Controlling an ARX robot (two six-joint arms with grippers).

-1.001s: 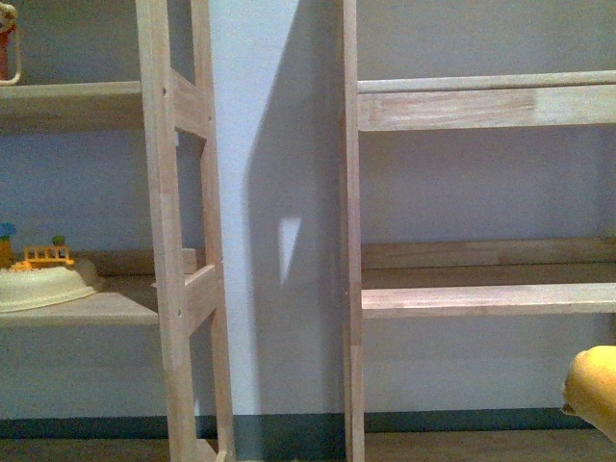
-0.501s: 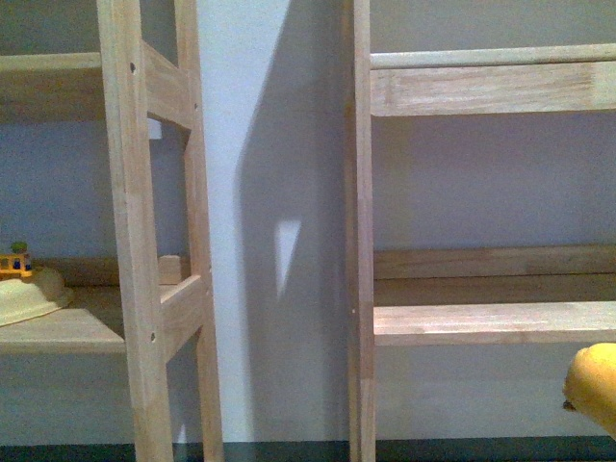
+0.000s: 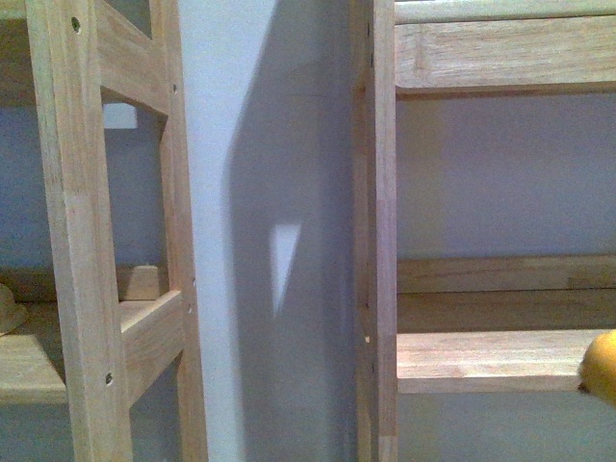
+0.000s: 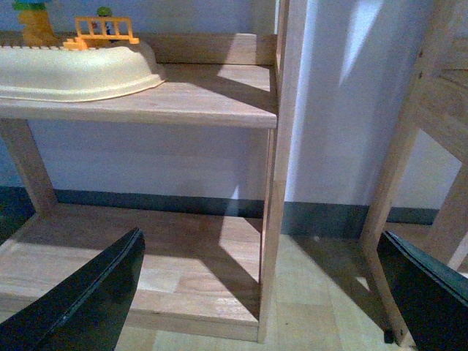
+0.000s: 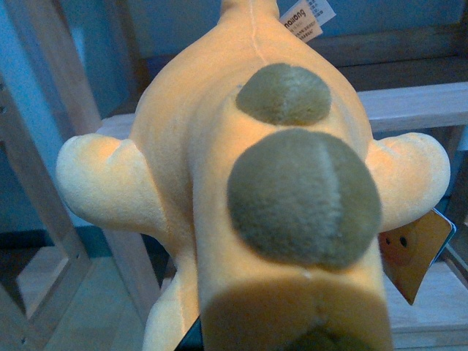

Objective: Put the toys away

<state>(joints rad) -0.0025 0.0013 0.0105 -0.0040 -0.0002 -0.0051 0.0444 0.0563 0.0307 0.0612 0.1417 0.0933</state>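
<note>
The soft orange-yellow plush animal [image 5: 256,183], fuzzy and plump with two rounded grey-green patches along its back, fills the right wrist view. It hangs in the air, clear of both shelf and floor. A white sewn label [image 5: 306,16] sticks out at its far end and a tan cardboard hang tag [image 5: 413,252] dangles beside one stubby leg.

We cannot see the right gripper's fingers, since the toy hides them. Because the plush animal rides unsupported so close to that wrist, we judge it to be clasped there. In the front view only a yellow sliver of it [image 3: 602,366] shows at the right edge, level with the pale wooden shelf board [image 3: 491,361] of the right-hand rack.

The left gripper [image 4: 259,314] is spread wide and holds nothing. Its black fingers [image 4: 88,307] hang low before the left-hand wooden rack [image 3: 77,241]. On that rack's shelf rests a cream plastic play base with a small orange fence [image 4: 73,69]. A pale blue-grey wall [image 3: 260,144] shows between the two racks.

We read this as the carrying step: the toy is lifted and the racks are close in front, but nothing has been set down. Next, we think, the right arm must bring the toy over the edge of a shelf board. It should lower the toy until the board takes the weight, then let go. The soft body may sag or roll off a narrow shelf.
</note>
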